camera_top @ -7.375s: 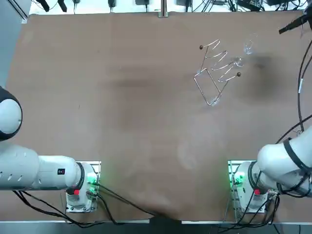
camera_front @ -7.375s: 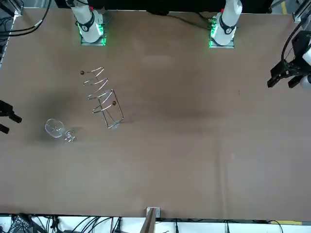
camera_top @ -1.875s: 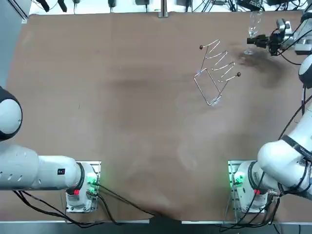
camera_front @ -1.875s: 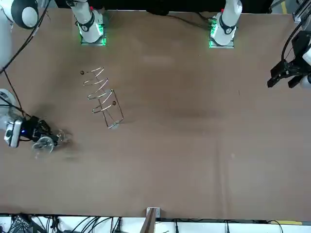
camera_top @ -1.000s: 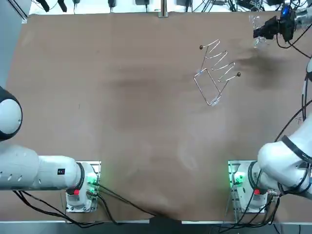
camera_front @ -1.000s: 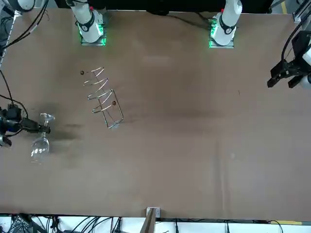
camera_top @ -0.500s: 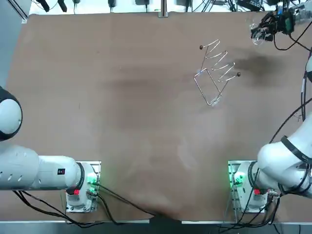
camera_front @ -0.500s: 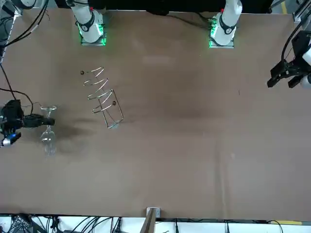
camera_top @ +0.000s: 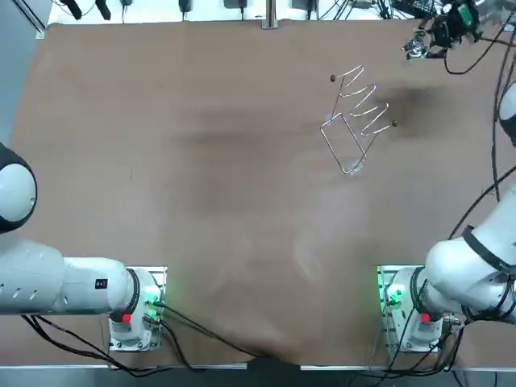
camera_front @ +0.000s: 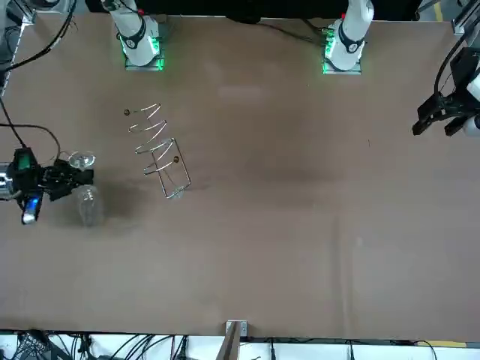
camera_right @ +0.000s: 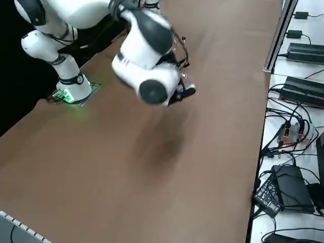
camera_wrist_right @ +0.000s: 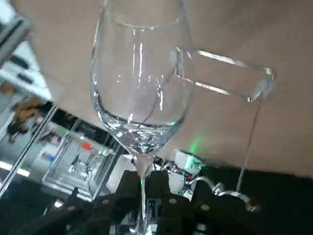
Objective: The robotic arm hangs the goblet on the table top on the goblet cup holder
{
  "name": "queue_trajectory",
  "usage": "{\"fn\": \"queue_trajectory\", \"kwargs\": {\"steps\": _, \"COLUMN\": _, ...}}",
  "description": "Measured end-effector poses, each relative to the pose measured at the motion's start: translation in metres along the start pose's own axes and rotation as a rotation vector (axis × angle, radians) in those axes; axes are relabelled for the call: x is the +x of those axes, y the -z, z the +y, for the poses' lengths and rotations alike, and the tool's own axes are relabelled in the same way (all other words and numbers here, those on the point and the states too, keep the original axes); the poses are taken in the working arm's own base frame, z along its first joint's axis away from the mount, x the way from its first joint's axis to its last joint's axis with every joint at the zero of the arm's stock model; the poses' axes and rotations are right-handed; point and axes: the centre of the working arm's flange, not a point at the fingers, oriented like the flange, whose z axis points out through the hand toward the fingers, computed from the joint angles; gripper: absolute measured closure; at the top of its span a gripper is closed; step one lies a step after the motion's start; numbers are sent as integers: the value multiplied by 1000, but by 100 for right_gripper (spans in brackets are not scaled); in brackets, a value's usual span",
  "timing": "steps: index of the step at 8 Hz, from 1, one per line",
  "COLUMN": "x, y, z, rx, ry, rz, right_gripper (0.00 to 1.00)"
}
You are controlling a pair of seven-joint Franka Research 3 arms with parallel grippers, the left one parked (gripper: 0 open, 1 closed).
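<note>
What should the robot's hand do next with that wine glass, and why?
Probably carry the goblet toward the wire goblet holder and line its stem up with an open slot. The right hand is shut on the stem and holds the goblet off the table, but it hangs near the far right corner, apart from the holder, so nothing can hang yet.

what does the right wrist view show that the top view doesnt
Only the right wrist view: the clear glass goblet close up, its empty bowl and its thin stem running down into the right gripper, which is shut on it. Only the top view: the whole brown table, with the silver wire goblet holder sitting toward the far right and the gripper holding the goblet beyond it near the far right corner, apart from the holder. Both: goblet, holder and gripper.
</note>
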Motion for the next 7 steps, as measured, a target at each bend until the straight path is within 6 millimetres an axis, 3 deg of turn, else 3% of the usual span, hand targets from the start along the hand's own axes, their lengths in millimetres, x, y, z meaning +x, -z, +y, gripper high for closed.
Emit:
{"fn": "queue_trajectory", "kwargs": {"steps": 3, "x": -27, "y": -61, "z": -37, "rx": -146, "ry": -143, "rz": 17, "right_gripper": 91}}
{"fn": "queue_trajectory", "kwargs": {"steps": 7, "x": -30, "y": -105, "z": -51, "rx": -198, "ry": -283, "rz": 27, "right_gripper": 91}}
